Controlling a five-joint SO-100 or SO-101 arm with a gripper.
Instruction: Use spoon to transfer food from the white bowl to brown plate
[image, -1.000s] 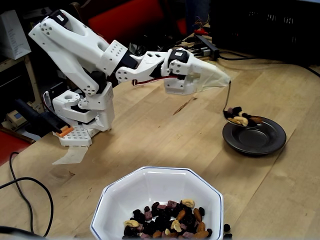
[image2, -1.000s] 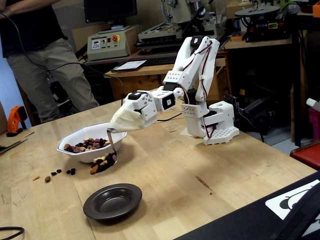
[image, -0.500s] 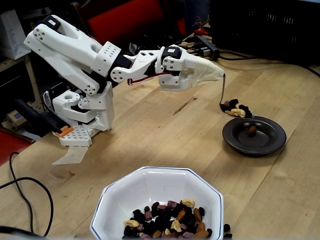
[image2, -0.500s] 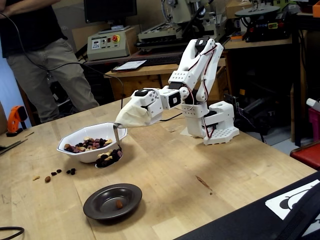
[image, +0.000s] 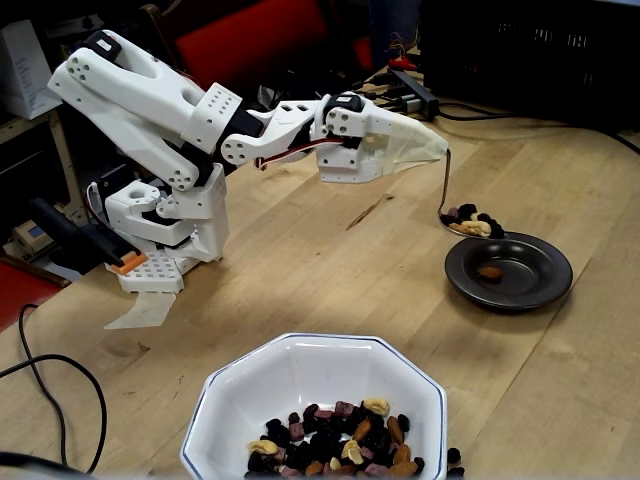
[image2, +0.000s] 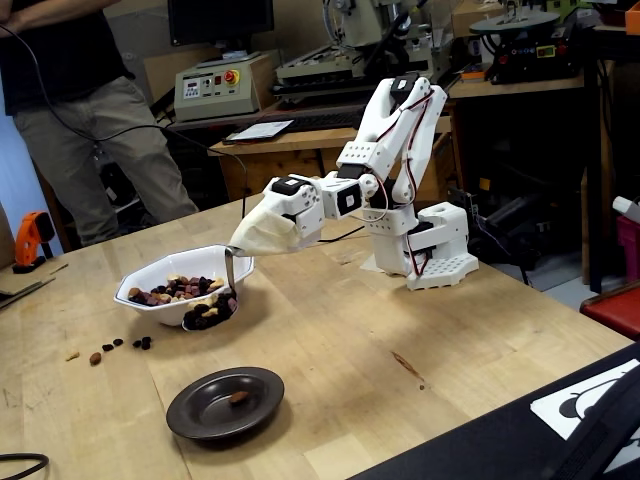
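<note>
Hovering over the back-left rim of the brown plate (image: 509, 271) in a fixed view, the spoon (image: 463, 222) hangs loaded with nuts and raisins, its slim handle running up into the gripper (image: 440, 152). That gripper is wrapped in a pale cover, with its fingers shut. One brown nut lies alone in the plate's sunken centre. Down front, the white bowl (image: 300, 361) sits on the wooden table (image: 300, 270) with the food (image: 340, 445) heaped toward its near side, and a couple of dark pieces lie on the wood just right of it.

Switching to the other fixed view: the gripper (image2: 238, 246) points down-left, the spoon (image2: 210, 312) hanging in front of the white bowl (image2: 150, 278), above the table. The brown plate (image2: 225, 402) lies nearer the camera, one nut inside. Stray pieces (image2: 118, 347) dot the table (image2: 400, 340) left of the bowl. A person (image2: 75, 110) stands behind.
</note>
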